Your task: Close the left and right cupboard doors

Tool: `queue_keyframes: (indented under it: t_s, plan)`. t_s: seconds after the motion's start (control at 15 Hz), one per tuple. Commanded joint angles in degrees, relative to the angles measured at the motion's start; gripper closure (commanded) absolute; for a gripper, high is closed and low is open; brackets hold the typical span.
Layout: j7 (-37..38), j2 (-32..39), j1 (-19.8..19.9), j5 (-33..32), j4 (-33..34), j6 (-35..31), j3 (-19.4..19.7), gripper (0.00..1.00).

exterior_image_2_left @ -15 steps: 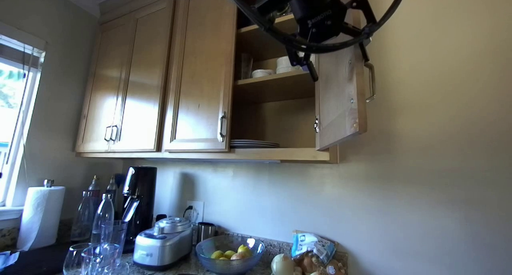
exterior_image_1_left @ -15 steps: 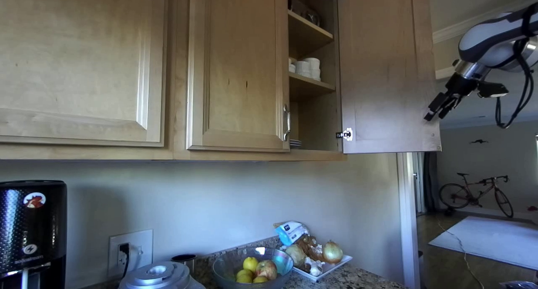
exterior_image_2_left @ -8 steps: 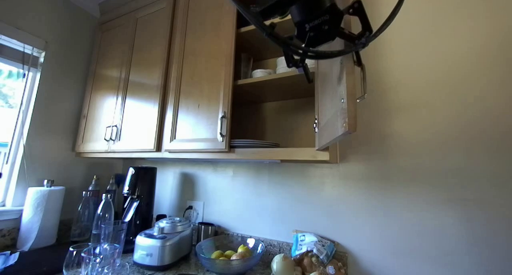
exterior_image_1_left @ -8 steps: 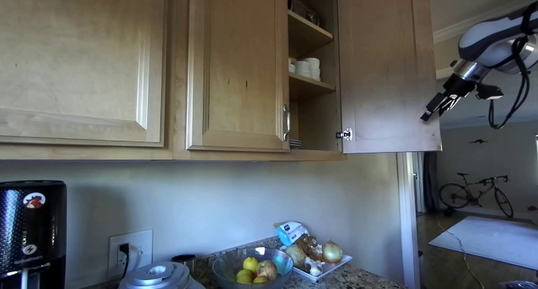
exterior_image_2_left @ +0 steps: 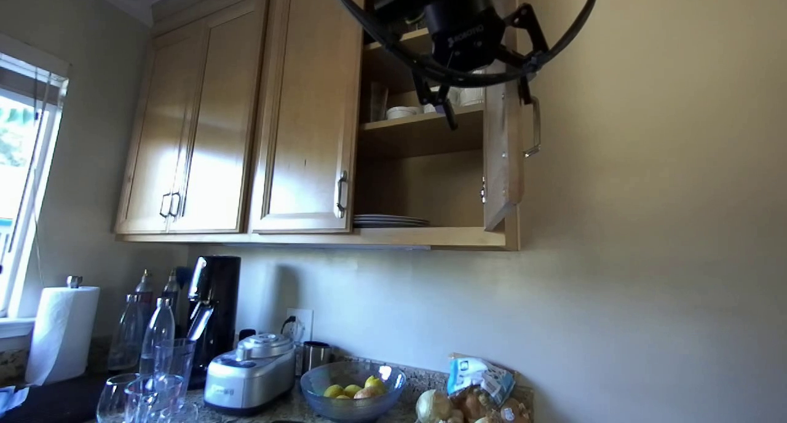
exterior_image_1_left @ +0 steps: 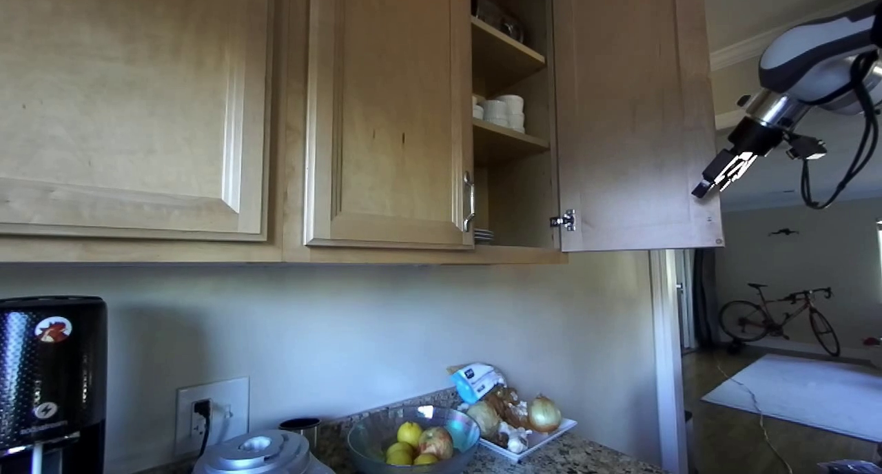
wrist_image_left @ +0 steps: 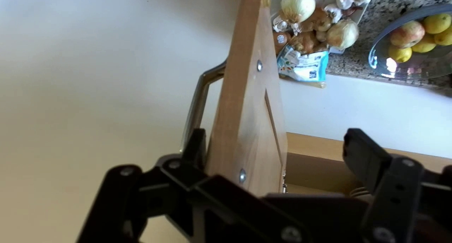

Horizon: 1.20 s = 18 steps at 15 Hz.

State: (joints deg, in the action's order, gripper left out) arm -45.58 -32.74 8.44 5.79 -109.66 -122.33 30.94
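Observation:
The left cupboard door (exterior_image_1_left: 400, 116) is light maple with a silver bar handle and lies flat against the frame in both exterior views (exterior_image_2_left: 307, 122). The right cupboard door (exterior_image_1_left: 634, 116) stands swung out, showing its inner face; it also shows in an exterior view (exterior_image_2_left: 503, 165) and in the wrist view (wrist_image_left: 259, 130). Its silver handle (wrist_image_left: 198, 105) is on the outer face. My gripper (exterior_image_1_left: 710, 188) is open and straddles the door's free edge (wrist_image_left: 275, 135). One finger is on the handle side, close to the edge. The other is well off the inner face.
White cups (exterior_image_1_left: 506, 109) and plates (exterior_image_2_left: 390, 222) stand inside the cupboard. A broader door (exterior_image_1_left: 117, 95) is at the left. Below are a glass bowl of fruit (exterior_image_2_left: 353, 404), onions (exterior_image_1_left: 544, 413), a silver appliance (exterior_image_2_left: 249, 377) and glasses (exterior_image_2_left: 157, 392). A black cable (exterior_image_2_left: 430, 72) loops by the gripper.
In an exterior view the right door's free edge and handle have swung left, toward the cupboard opening. My gripper has moved left with them. The left door has not moved.

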Motion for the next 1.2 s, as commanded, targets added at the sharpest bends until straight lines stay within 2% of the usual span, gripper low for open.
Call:
queue_keyframes:
  t_s: [0.0, 0.33, 0.8, 1.13]
  plan:
    - [0.1, -5.8, -1.3, -0.5, -5.0, 2.8, -6.4, 0.00]
    - [0.1, -12.0, -4.0, -0.6, -9.2, 7.5, -12.3, 0.00]
    - [-0.1, -14.4, -12.9, 0.9, -9.9, 9.4, -18.8, 0.00]
    - [3.3, -15.1, -10.8, -2.1, -11.0, 6.7, -19.7, 0.00]
